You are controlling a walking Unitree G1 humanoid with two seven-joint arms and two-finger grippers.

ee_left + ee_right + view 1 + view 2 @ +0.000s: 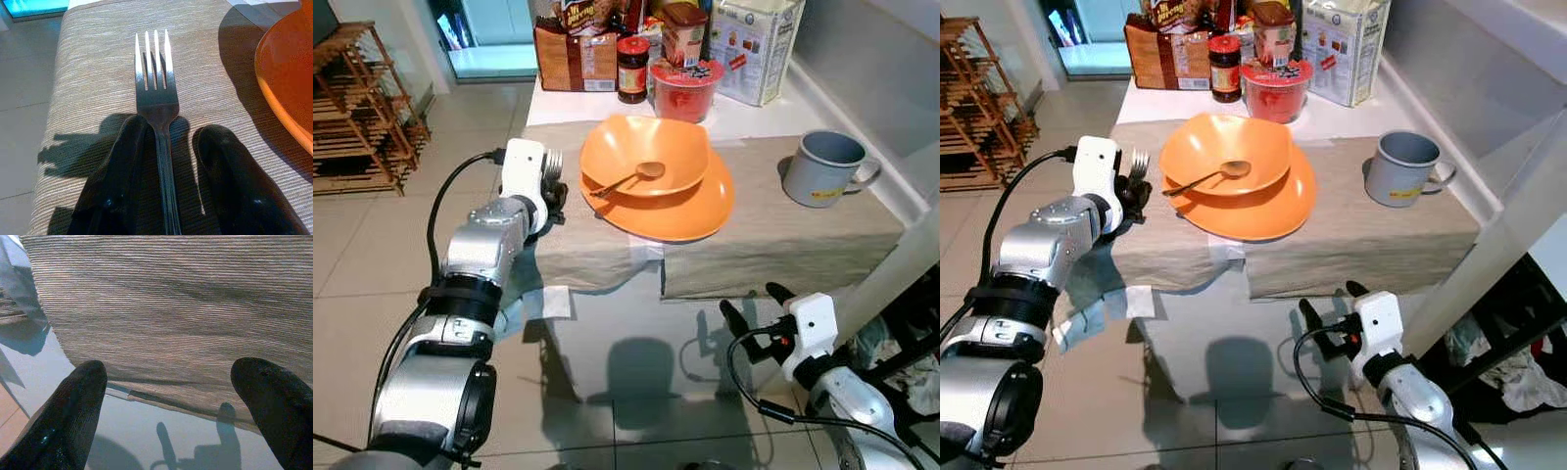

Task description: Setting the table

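Fork between open fingers, left gripper (pixel 164 147) hovers over placemat (pixel 773 235) beside plate (pixel 695 211); fork lies near table edge; right gripper (pixel 171 401) open, idle

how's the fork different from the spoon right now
The silver metal fork lies between the black fingers of the left gripper, over the beige woven cloth left of the orange plate. The brass-coloured spoon is untouched, resting tilted inside the orange bowl on that plate. The fork ends in four tines, the spoon in a rounded head. Both are slim metal cutlery.
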